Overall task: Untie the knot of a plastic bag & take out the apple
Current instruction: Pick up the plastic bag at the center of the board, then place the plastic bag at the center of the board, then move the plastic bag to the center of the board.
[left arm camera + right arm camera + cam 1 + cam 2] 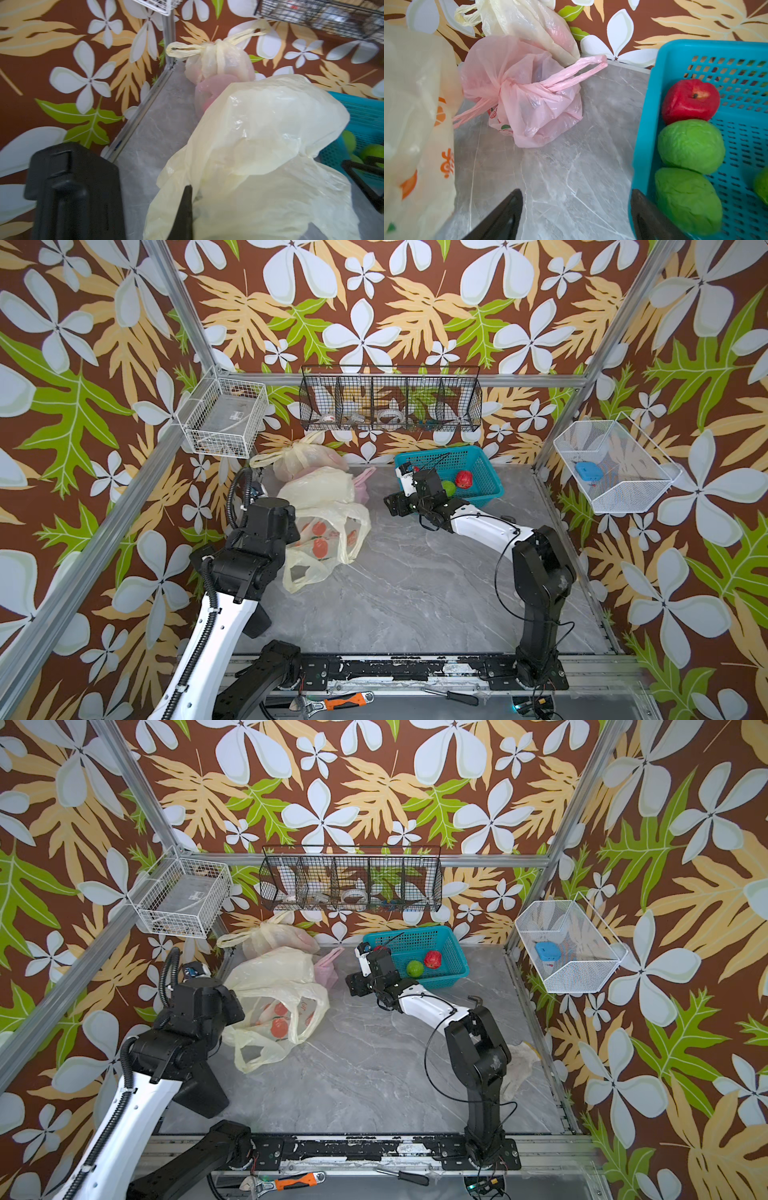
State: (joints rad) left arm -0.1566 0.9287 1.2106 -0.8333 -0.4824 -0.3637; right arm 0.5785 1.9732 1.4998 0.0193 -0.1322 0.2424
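Left hand [187, 199]: clenched on a fold of the cream printed bag [328, 531]. In the left wrist view the film bunched around the dark fingers. The hand itself was hidden under the wrist in both top views. That bag lay along the left edge of the bench [415, 593], mouth slack, one handle loop trailing toward the near edge.

Right hand [577, 209]: released, jaws wide apart with nothing between them. It hovered over bare bench just beside the left wall of the blue basket [478, 456].

Red apple [463, 480]: inside the basket, which sat at the far edge, right of centre. Green fruits [691, 146] lay in the basket too, one touching the apple.

Knotted cream bag [307, 458]: in the far left corner, knot tied.

Knotted pink bag [521, 93]: on the bench between that bag and the basket, also tied. Contents of both knotted bags were too veiled to identify.
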